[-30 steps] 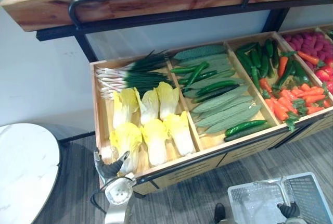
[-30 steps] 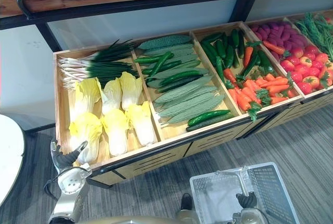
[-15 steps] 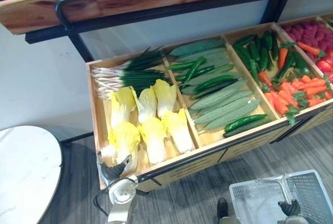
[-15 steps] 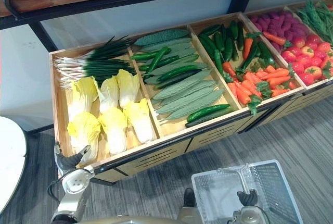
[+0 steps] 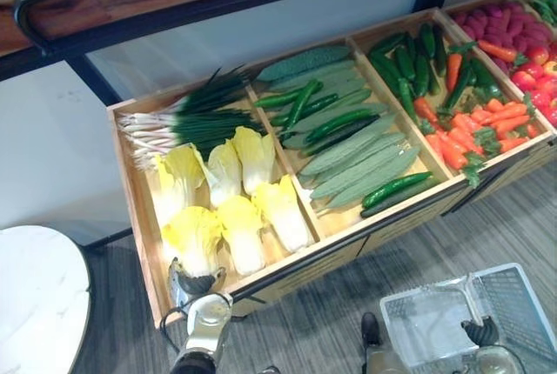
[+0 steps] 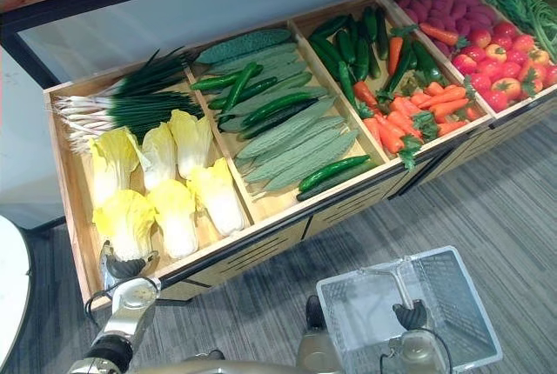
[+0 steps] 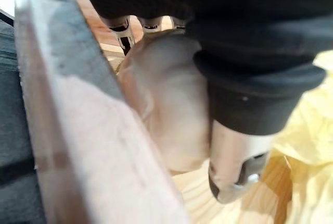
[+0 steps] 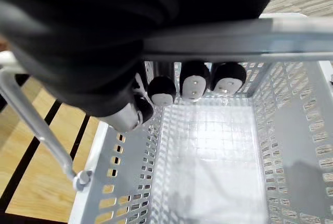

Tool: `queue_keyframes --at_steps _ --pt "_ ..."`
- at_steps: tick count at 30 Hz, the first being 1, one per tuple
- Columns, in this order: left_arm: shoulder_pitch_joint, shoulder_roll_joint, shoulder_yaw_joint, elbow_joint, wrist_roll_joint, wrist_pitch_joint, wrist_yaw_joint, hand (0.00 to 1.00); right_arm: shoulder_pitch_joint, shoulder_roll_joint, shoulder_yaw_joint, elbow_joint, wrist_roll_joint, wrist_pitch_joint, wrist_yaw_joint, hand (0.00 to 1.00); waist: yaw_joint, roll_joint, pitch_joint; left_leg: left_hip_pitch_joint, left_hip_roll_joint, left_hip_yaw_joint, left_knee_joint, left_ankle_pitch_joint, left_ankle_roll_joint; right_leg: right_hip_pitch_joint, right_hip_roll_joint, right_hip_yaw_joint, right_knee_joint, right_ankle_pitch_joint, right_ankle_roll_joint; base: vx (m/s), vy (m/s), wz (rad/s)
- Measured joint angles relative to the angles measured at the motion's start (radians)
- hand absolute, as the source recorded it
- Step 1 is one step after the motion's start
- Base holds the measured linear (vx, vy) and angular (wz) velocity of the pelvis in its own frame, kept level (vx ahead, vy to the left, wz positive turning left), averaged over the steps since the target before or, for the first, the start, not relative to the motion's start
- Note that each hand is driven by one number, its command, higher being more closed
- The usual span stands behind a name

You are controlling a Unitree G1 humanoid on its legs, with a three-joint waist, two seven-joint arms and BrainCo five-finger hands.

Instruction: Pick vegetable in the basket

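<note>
The left robot hand (image 5: 195,282) is seen at the lower left of the frame, just over the front edge of the wooden crate (image 5: 130,184). Its fingers (image 7: 125,30) and thumb (image 7: 235,168) are spread open at the pale base of the yellow cabbage (image 5: 193,233), which still lies ungrasped in the front left corner of the crate's left compartment. The other cabbages (image 5: 261,204) are laid beside and behind it in the same compartment, with spring onions (image 5: 187,120) across the back. Long green vegetables (image 5: 357,161) are held in the middle compartment, and carrots (image 5: 474,135) with dark green peppers in the right one.

The right robot hand (image 5: 480,331) is found at the lower right of the frame. Its fingertips (image 8: 193,87) are clenched over the grey handle (image 8: 234,39) of the pale mesh basket (image 5: 520,303), which is held above the grey floor (image 5: 322,309), well apart from the cabbage. A round white surface (image 5: 39,296) is seen at the lower left edge of the frame.
</note>
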Motion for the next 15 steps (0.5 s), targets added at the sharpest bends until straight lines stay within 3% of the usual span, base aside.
queue_keyframes --at_steps 4,11,15 --pt "-0.034 0.018 -0.003 0.06 0.0 0.0 0.018 1.0 0.001 -0.003 0.014 0.003 0.0 -0.024 -0.002 1.0 -0.002 -0.001 0.001 -0.013 0.003 0.009 0.009 -0.008 -0.012 -0.017 0.003 0.018 -0.005 -0.004 0.0 -0.08 -0.047 -0.12" --pt "-0.068 0.03 0.008 0.129 -0.014 -0.015 0.05 1.0 0.002 -0.003 0.015 0.012 0.0 -0.025 -0.002 1.0 -0.004 -0.002 0.001 -0.011 0.005 0.006 0.008 -0.008 -0.013 -0.015 0.006 0.017 -0.005 -0.003 0.002 -0.02 -0.017 -0.01" --pt "-0.089 0.048 0.047 0.169 -0.15 -0.063 0.052 1.0 -0.017 -0.012 0.034 0.039 -0.001 -0.027 0.001 1.0 -0.005 -0.006 0.004 0.003 0.003 0.007 0.004 -0.002 -0.005 -0.006 0.006 0.016 -0.005 -0.001 0.004 0.0 0.0 0.0"
